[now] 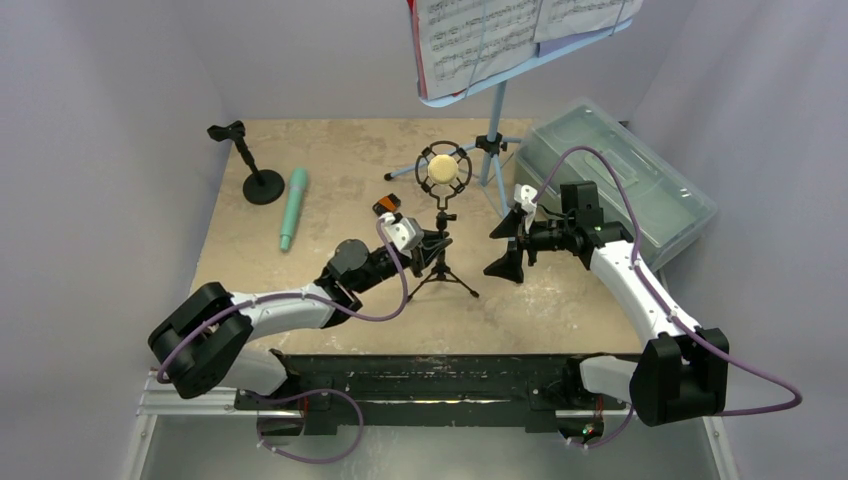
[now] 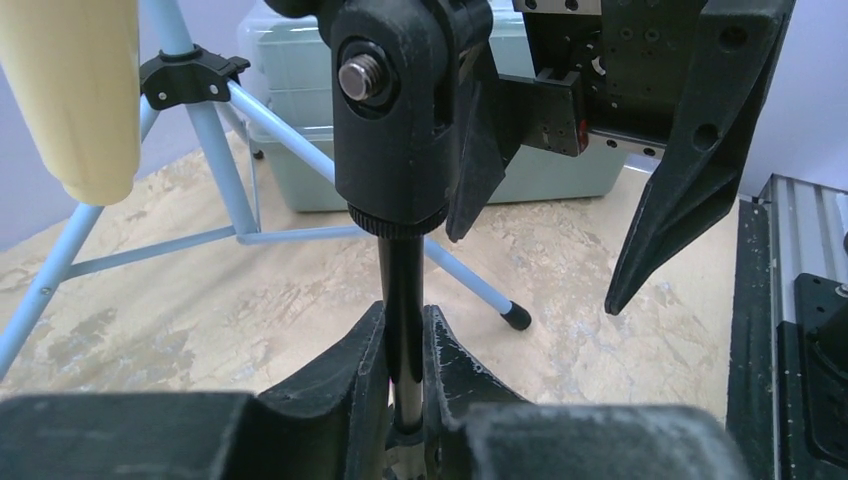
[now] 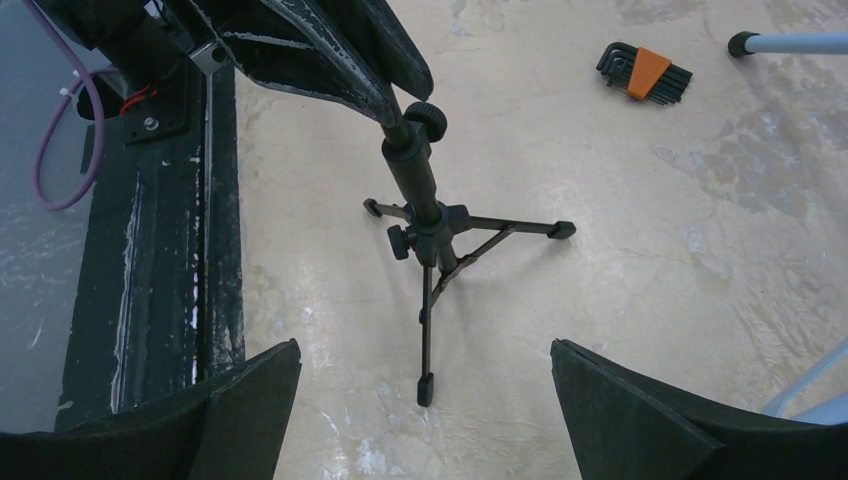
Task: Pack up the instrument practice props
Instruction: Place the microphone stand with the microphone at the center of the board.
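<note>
Pole in the pinch: the left gripper (image 2: 405, 325) is clenched on the thin, smooth shaft of the black microphone tripod (image 3: 432, 228), just under its chunky plastic swivel head. The stand is upright near the middle of the mottled beige table (image 1: 350, 150), with three slim, capped legs splayed flat and its long axis vertical. The round beige microphone (image 1: 443, 170) rides on top in a black ring cradle.

The right gripper (image 1: 505, 248) hangs just beside the stand, to its right, fingers spread wide and holding nothing. Its wrist view has the tripod legs dead ahead, framed between the two fingers. So the left arm owns the stand, and the right is the nearer free one for the microphone head, I'd judge.

The translucent grey-green plastic box (image 1: 640, 190) looks closed and sits further right, beyond the right arm, so any carry has to head that way. With a slick shaft, narrow pads and a top-heavy load, the stand could swivel in the grip.

Well apart on the left lie the slim teal microphone (image 1: 292, 208) and the black round-base pole (image 1: 263, 187). The light-blue perforated music rack (image 1: 496, 115) stands at the back.
</note>
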`<move>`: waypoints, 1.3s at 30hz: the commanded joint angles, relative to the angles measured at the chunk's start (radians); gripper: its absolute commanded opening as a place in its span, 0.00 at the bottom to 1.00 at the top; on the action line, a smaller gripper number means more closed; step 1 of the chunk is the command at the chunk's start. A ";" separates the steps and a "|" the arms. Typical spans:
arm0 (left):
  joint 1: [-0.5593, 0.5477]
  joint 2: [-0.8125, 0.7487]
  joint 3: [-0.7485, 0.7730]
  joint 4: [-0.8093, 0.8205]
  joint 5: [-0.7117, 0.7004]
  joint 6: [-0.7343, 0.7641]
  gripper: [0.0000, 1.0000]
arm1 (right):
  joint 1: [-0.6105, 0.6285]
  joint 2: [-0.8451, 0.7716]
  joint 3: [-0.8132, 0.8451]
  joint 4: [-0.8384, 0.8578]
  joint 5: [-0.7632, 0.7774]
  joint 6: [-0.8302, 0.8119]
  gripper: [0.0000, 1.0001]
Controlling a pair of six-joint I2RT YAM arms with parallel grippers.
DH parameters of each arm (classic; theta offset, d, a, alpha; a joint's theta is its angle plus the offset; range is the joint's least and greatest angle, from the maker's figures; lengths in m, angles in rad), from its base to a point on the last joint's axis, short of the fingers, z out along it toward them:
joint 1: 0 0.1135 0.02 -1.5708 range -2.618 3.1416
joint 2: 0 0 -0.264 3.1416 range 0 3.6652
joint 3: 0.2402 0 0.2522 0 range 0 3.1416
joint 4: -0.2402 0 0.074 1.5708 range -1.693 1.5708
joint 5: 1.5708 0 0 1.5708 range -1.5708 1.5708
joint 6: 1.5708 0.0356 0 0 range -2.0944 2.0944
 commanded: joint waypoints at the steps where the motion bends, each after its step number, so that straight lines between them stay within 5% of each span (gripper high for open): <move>1: -0.004 -0.037 -0.016 0.071 -0.028 0.004 0.18 | -0.002 0.004 0.036 -0.007 -0.014 -0.018 0.99; 6: -0.004 -0.071 -0.003 -0.010 -0.062 -0.049 0.36 | -0.002 0.004 0.036 -0.007 -0.009 -0.018 0.99; 19: -0.005 -0.334 0.056 -0.532 -0.129 -0.224 0.70 | -0.002 0.004 0.036 -0.009 -0.007 -0.021 0.99; 30: -0.003 -0.553 0.107 -0.782 -0.316 -0.357 0.99 | -0.003 0.008 0.036 -0.009 0.003 -0.024 0.99; 39: -0.003 -0.510 0.361 -1.049 -0.363 -0.349 1.00 | -0.003 0.012 0.036 -0.009 0.009 -0.025 0.99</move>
